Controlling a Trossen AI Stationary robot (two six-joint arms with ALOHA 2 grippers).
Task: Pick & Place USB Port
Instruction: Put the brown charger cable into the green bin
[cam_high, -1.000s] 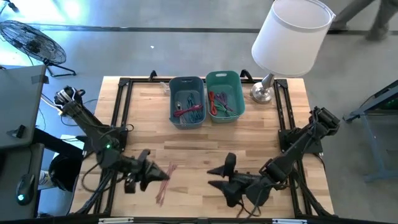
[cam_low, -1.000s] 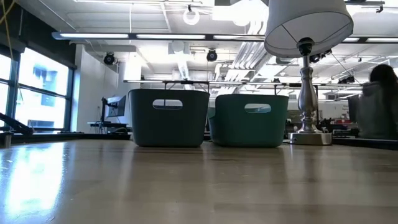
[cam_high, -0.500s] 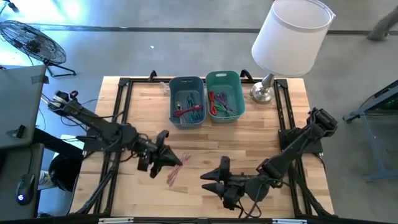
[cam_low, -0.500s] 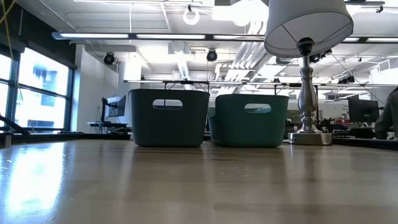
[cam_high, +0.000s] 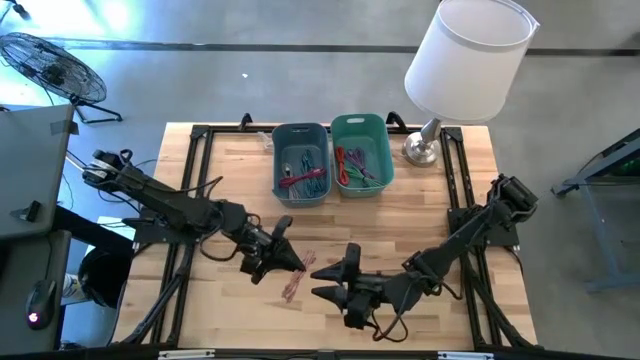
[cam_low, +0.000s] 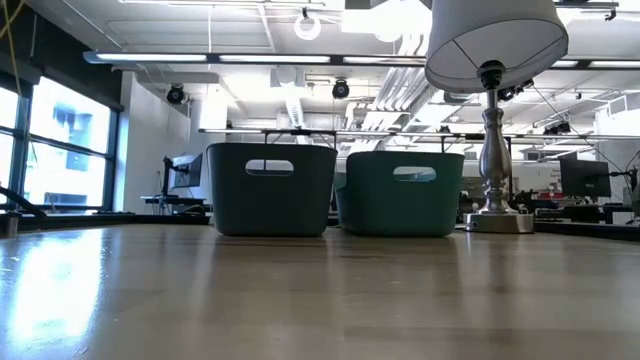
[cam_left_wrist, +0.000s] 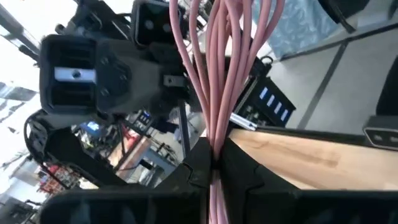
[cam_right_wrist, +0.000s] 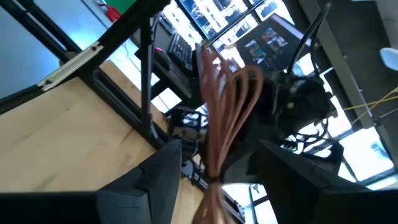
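Hanging from the left gripper, a bundle of pink cable sits near the front middle of the table, raised off the wood as far as the views let me judge. In the left wrist view the fingers are pinched fully together on the cable, with the strands fanning out beyond the tips as a loose hank.

At three o'clock from the bundle, just beside it, the right gripper stands with its jaws spread wide and holds nothing. The right wrist view shows the looped cable hanging in front of its parted fingers, so a hand-over looks possible, though I cannot tell whether anything touches.

Toward twelve o'clock, well apart from the grippers, stand the blue bin and the green bin side by side, each already holding coloured cables. A lamp stands at about one o'clock beyond them.

My judgement is that the cable is light, soft and floppy: it will droop and swing from wherever it is held, and loose loops may snag on a bin rim. Taking it at the gathered waist, where the strands lie together, should keep the bundle from splaying or slipping out strand by strand.
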